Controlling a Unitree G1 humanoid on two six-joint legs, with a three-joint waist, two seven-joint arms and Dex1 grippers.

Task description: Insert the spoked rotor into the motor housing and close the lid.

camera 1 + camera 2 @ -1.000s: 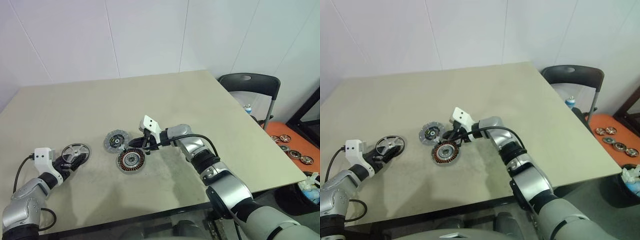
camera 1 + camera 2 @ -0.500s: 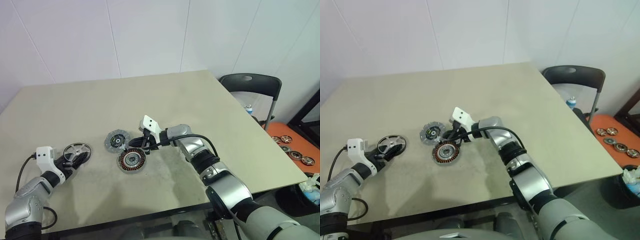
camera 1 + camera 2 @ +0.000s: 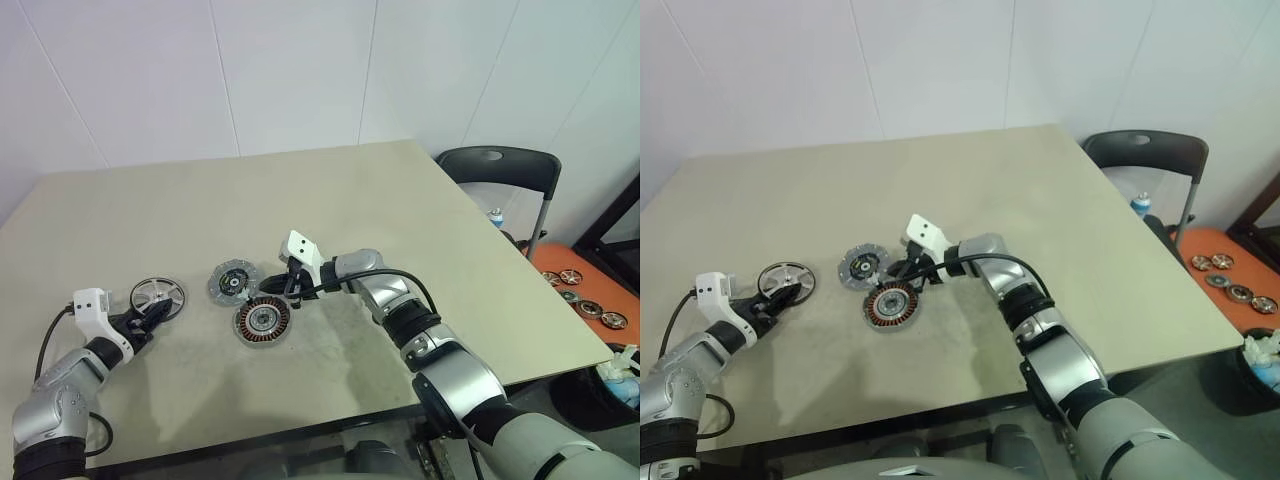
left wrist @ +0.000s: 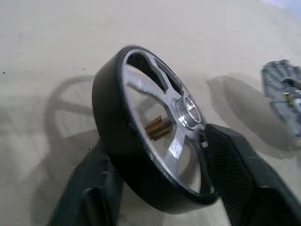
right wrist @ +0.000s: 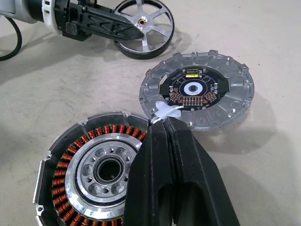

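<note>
On the table's left side, your left gripper (image 3: 150,316) has its jaws half-closed around the spoked rotor (image 3: 158,296). Your right gripper (image 5: 165,123), jaws fully closed, hovers by the motor housing (image 3: 263,321) beside its lid (image 3: 231,280). Next, lift and carry the rotor across; the right gripper crowds the opening.

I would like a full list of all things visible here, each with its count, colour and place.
spoked rotor: one, dark rim with silver spokes, tilted on the table's left part, between the left gripper's fingers.
motor housing: one, silver-grey with copper windings, near the table's middle.
lid: one, grey, open beside the housing, dark inner face up.
table: one, beige.
chair: one, black, at the right.
small wheel-like discs: several, dark, on an orange surface, far right.
left gripper: one, black, fingers either side of the rotor's rim.
right gripper: one, black, shut at the housing's edge.
</note>
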